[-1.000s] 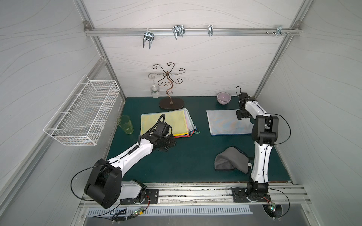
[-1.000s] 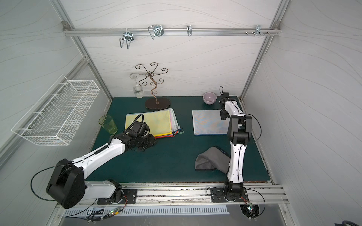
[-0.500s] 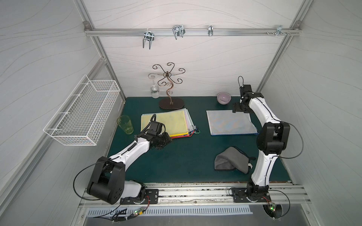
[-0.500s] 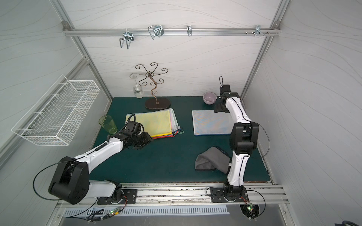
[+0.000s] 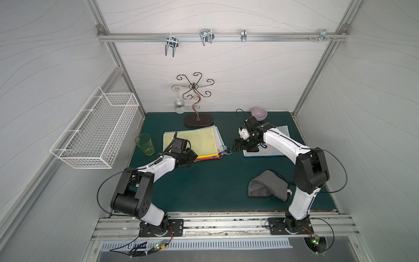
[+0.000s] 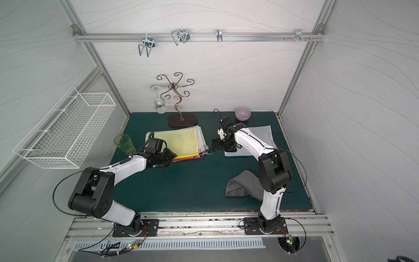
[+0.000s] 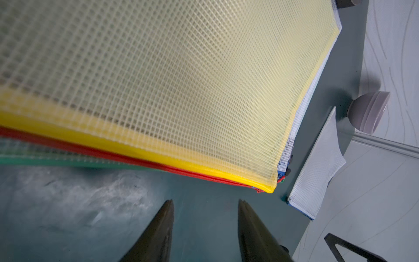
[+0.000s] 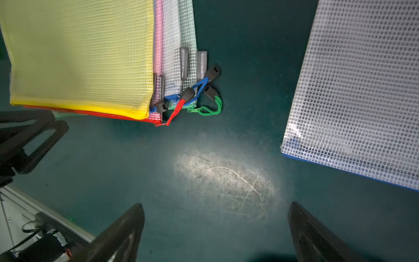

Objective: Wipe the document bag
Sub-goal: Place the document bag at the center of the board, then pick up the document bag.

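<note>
Left gripper (image 7: 205, 202) and right gripper (image 8: 216, 204) are parted, empty. The document bag (image 8: 353, 90) beside the right jaws is judged limp, slick, best pinned at an edge.

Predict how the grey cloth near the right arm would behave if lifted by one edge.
The grey cloth lies in a soft, folded mound, so it would probably hang limp. It looks thin, so likely light. Pushed across the green mat, it might bunch up rather than slide whole.
</note>
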`<state>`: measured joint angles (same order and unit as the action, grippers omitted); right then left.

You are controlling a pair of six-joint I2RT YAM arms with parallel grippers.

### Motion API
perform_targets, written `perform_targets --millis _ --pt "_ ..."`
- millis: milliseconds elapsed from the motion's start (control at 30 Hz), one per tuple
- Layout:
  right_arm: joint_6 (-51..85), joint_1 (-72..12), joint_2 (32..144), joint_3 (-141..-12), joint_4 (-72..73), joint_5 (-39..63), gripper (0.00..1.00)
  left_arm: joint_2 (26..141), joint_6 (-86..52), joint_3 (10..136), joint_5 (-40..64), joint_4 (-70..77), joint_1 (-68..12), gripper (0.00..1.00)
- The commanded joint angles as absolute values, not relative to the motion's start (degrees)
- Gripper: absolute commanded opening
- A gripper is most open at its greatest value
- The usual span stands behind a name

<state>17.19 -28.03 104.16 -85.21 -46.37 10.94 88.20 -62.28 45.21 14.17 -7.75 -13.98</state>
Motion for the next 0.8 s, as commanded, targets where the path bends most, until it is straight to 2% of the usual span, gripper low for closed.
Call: perform_targets --millis 0,433,767 --pt "18.37 -27.42 100.55 -85.01 -45.26 12.52 0.99 89.93 -66.60 46.55 13.49 -2.49 -13.80 0.49" --pt "17.27 -27.25 100.85 -84.61 -45.70 12.50 0.99 91.08 -67.41 48.19 9.74 -2.65 -14.94 0.48" --pt "16.59 -27.07 101.86 -85.00 -45.94 13.07 0.99 95.40 -68.09 49.56 10.55 0.10 -15.05 0.48"
